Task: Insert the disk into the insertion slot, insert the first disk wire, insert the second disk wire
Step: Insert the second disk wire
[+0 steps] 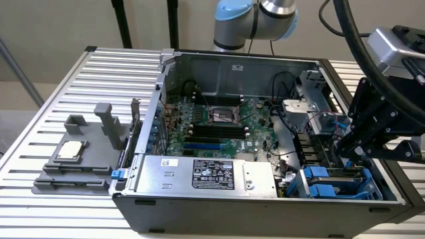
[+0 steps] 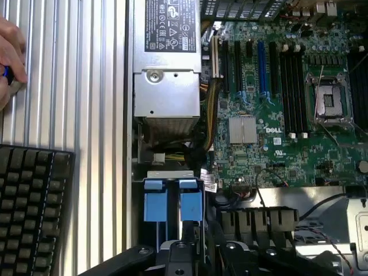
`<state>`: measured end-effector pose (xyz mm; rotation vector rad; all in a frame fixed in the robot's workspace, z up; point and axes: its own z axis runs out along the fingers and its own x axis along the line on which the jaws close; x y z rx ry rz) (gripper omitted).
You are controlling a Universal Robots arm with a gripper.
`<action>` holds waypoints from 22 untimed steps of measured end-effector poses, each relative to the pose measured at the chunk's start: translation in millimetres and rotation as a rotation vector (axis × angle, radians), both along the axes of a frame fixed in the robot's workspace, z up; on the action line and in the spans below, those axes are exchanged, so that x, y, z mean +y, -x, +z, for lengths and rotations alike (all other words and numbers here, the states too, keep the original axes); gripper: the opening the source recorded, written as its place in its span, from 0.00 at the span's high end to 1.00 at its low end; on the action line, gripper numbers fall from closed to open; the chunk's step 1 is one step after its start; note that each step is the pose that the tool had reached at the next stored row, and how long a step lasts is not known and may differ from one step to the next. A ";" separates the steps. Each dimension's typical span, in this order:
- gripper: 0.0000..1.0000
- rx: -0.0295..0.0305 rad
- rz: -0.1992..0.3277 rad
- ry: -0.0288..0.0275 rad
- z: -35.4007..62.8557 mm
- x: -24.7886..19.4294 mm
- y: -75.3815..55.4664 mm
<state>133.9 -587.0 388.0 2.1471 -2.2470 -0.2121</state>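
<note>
The insertion slot (image 1: 362, 191) is the grey metal bay at the open case's near corner, on the exterior view's right. Blue plastic pieces (image 1: 320, 175) of the disk's carrier lie inside it; the disk's grey body is hard to make out. In the wrist view two blue tabs (image 2: 155, 206) sit side by side below a grey bracket. My black gripper (image 1: 349, 155) hangs just above the bay, close over the blue tabs (image 2: 185, 237). Thin red and blue wires (image 1: 330, 120) run just behind the bay.
The silver labelled power-supply box (image 1: 206, 174) fills the case's near side beside the bay, and the motherboard with its silver CPU socket (image 1: 222, 114) lies behind. A grey fixture (image 1: 76, 164) stands on the ribbed table. A hand (image 2: 8, 57) and a keyboard (image 2: 29, 213) are beside the case.
</note>
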 end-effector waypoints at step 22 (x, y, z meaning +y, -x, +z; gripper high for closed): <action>0.67 0.0000 0.000 0.0471 -11.1 18.7 -22.7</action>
